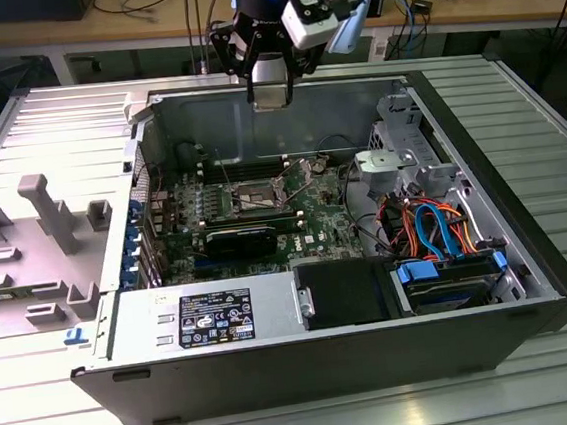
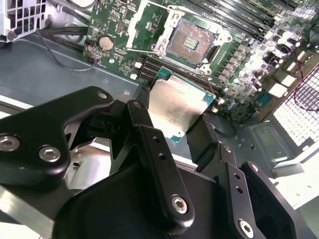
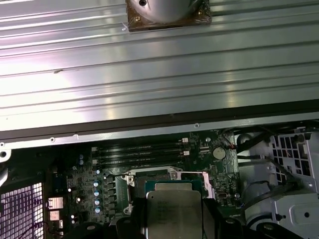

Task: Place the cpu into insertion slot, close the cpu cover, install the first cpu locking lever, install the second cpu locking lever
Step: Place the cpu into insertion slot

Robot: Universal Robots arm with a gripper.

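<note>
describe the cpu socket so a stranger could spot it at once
Look inside the open computer case at the green motherboard on its floor. Near the board's middle sits the insertion slot, a small square dark socket with a silver rim, unlike the long black slots beside it.

The place reads as a robotics lab or electronics workshop. A desktop computer case [image 1: 279,374] is laid open on a ribbed aluminium table [image 1: 527,129], with its green motherboard [image 1: 262,199] exposed below the gripper [image 1: 273,98]; grey fixture blocks [image 1: 47,210] (moulded holders, by their look) are set out on the table, well off to the exterior view's left of the gripper; behind the gripper a wooden bench [image 1: 145,25] strewn with cables [image 1: 133,1] is seen.
</note>
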